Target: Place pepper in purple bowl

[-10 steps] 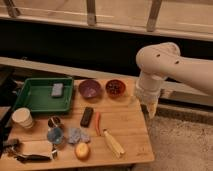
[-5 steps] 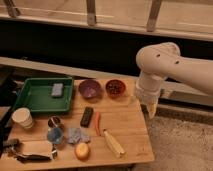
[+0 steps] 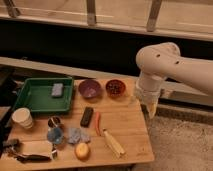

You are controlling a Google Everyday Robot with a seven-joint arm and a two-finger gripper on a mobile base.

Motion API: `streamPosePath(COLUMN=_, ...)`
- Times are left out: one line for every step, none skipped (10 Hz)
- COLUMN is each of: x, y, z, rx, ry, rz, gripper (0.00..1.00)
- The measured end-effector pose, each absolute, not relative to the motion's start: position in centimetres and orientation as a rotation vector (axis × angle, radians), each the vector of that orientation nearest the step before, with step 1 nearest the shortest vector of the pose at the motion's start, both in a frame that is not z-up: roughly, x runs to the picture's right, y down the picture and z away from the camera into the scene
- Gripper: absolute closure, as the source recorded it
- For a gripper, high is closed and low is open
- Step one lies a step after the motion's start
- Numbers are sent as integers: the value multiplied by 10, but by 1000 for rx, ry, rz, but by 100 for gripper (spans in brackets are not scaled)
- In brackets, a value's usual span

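The pepper (image 3: 98, 122), slim and orange-red, lies flat on the wooden table (image 3: 127, 120) near its middle, beside a black bar (image 3: 87, 116). Behind it, at the table's far edge, stands the purple bowl (image 3: 89, 89), which looks empty. My gripper (image 3: 150, 107) hangs from the white arm over the table's right edge, well to the right of the pepper and the bowl. It points downward, open, and nothing is in it.
A dark red bowl (image 3: 115, 87) stands right of the purple one. A green tray (image 3: 32, 97) holding a grey sponge (image 3: 57, 90) fills the back left. A corn cob (image 3: 114, 143), an orange fruit (image 3: 82, 151) and a blue cloth (image 3: 77, 135) lie along the front, and a paper cup (image 3: 22, 118) stands at the left edge.
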State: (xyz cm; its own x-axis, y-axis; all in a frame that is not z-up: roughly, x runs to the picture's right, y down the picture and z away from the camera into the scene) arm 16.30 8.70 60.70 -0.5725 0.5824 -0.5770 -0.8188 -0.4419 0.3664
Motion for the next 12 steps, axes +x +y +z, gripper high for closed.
streamPosePath(x=162, y=86, z=607, rx=-480, ry=783, rz=2072, gripper=34)
streamPosePath(x=160, y=85, z=607, rx=-506, ry=770, rz=2070, gripper=34)
streamPosePath(x=150, y=84, z=608, rx=-534, ry=753, rz=2042, gripper=34)
streamPosePath(x=133, y=83, z=610, rx=-540, ry=742, rz=2002, gripper=34)
streamPosePath(x=110, y=81, z=614, rx=-552, ry=734, rz=1960, gripper=34)
streamPosePath(x=91, y=82, z=622, rx=-559, ry=736, rz=1923, gripper=34)
streamPosePath(x=66, y=84, z=632, rx=-584, ry=731, rz=1881, gripper=34)
streamPosePath(x=41, y=84, z=645, rx=-591, ry=709, rz=1829, gripper=34)
streamPosePath(x=21, y=84, z=654, rx=-600, ry=683, rz=1788, gripper=34)
streamPosePath(x=-1, y=81, z=665, rx=-621, ry=632, rz=1747, gripper=34)
streamPosePath(x=-22, y=78, z=672, rx=-647, ry=584, rz=1716, gripper=34)
streamPosePath(x=-23, y=77, z=672, rx=-648, ry=580, rz=1713, gripper=34)
